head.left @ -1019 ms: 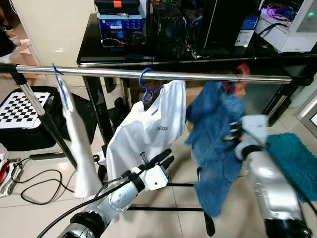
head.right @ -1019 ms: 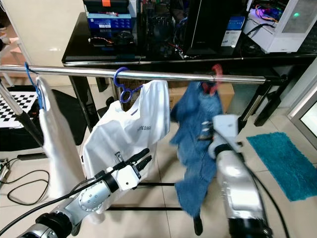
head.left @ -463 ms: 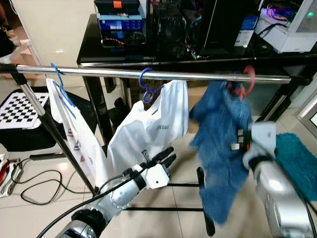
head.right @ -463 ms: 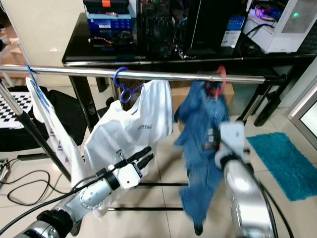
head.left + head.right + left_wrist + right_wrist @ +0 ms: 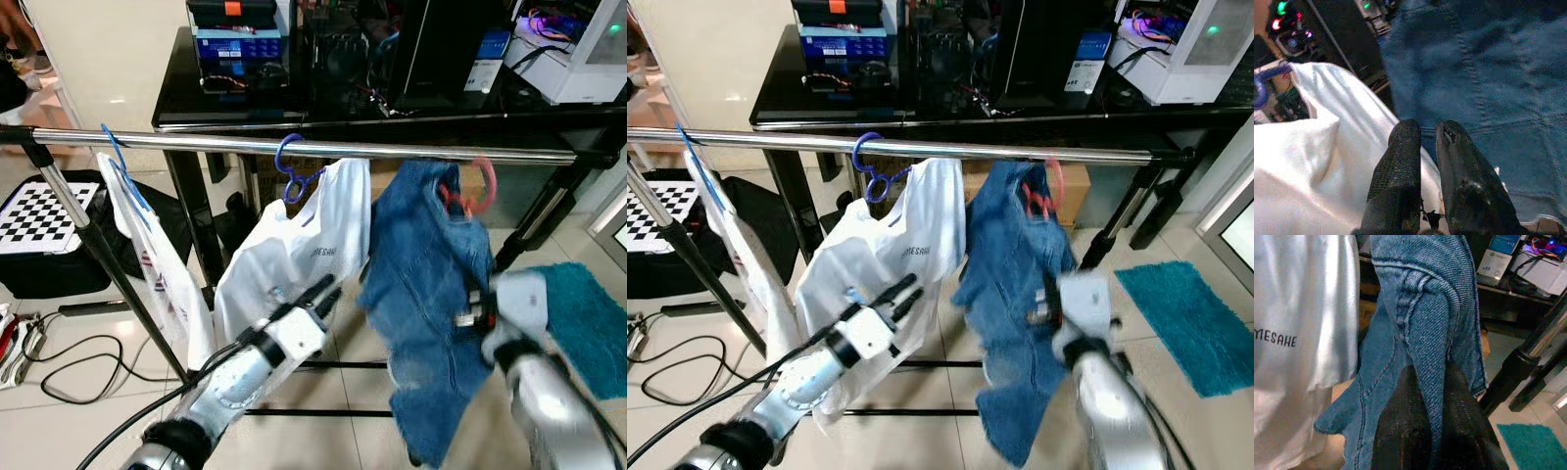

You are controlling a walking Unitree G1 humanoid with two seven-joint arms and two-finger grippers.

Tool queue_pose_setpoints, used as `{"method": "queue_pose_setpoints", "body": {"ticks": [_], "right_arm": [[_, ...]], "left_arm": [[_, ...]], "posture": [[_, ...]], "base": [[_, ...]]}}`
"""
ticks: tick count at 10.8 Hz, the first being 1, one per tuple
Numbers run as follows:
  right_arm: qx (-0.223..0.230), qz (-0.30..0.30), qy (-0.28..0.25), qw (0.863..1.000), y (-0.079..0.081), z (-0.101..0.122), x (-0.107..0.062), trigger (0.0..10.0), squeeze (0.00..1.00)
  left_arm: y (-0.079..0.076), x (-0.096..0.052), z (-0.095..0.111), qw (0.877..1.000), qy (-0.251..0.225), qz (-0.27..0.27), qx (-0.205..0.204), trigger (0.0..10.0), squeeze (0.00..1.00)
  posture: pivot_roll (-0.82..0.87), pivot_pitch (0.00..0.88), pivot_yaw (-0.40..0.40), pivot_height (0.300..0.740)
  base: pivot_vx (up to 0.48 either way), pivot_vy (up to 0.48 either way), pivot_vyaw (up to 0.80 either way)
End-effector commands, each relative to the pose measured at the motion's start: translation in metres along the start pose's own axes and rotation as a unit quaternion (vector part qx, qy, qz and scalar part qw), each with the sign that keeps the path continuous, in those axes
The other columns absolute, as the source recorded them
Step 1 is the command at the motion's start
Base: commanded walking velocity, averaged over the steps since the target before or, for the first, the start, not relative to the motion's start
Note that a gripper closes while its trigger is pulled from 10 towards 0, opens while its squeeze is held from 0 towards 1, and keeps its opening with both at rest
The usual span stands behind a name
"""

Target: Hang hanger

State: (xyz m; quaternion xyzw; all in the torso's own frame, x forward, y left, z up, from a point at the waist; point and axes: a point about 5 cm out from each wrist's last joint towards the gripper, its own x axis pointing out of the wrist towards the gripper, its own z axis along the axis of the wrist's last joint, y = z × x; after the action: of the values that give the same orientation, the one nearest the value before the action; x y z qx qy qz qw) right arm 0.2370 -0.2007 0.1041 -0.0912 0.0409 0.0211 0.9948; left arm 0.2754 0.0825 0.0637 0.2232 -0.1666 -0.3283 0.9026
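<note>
Risk: red hanger [image 5: 468, 192] hook sits below chrome rail [image 5: 323, 149], centre-right of frame, apparently not hooked; denim garment [image 5: 426, 294] may drop if released.
Right gripper [image 5: 1430, 396] fingers pinch denim fold.
Left gripper [image 5: 1427, 161] fingers nearly together, holding nothing, near white shirt [image 5: 284, 259].
Tiled floor, black desk [image 5: 245, 103] behind.

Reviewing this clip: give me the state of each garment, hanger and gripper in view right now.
Red hanger: below the rail, not hooked.
Denim garment: on red hanger, pinched by right gripper.
White T-shirt: hanging from blue hanger, hooked on rail.
Left gripper: shut, empty, near T-shirt.
</note>
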Motion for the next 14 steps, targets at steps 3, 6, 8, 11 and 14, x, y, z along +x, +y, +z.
{"method": "queue_pose_setpoints", "body": {"ticks": [3, 6, 8, 11, 14], "right_arm": [[-0.016, -0.029, -0.026, 0.999, -0.012, -0.010, -0.011, 10.0, 0.00], [-0.048, -0.053, -0.024, 0.997, -0.011, -0.020, -0.021, 10.0, 0.00], [-0.067, -0.047, -0.049, 0.995, -0.004, -0.018, -0.020, 10.0, 0.00], [-0.027, 0.032, -0.032, 0.999, 0.008, -0.026, -0.031, 10.0, 0.00], [-0.014, 0.035, -0.033, 0.999, 0.007, -0.026, -0.032, 10.0, 0.00]], "left_arm": [[-0.004, -0.007, 0.000, 0.995, 0.010, 0.052, -0.085, 10.0, 0.00], [0.008, -0.021, -0.002, 0.979, 0.026, 0.116, -0.166, 10.0, 0.00], [0.015, -0.029, -0.004, 0.974, 0.044, 0.113, -0.191, 10.0, 0.00], [0.020, -0.051, -0.001, 0.980, 0.056, 0.036, -0.188, 10.0, 0.00], [0.018, -0.053, 0.006, 0.975, 0.061, 0.042, -0.211, 10.0, 0.00]], "posture": [[0.06, 0.036, -0.047, 0.740], [0.07, 0.034, -0.036, 0.740], [0.07, 0.033, -0.035, 0.740], [0.08, 0.046, -0.040, 0.740], [0.08, 0.056, -0.048, 0.740]], "base": [[0.000, 0.000, 0.00], [0.000, 0.000, 0.00], [0.000, 0.000, 0.00], [0.000, 0.000, 0.00], [0.000, 0.000, 0.00]]}}
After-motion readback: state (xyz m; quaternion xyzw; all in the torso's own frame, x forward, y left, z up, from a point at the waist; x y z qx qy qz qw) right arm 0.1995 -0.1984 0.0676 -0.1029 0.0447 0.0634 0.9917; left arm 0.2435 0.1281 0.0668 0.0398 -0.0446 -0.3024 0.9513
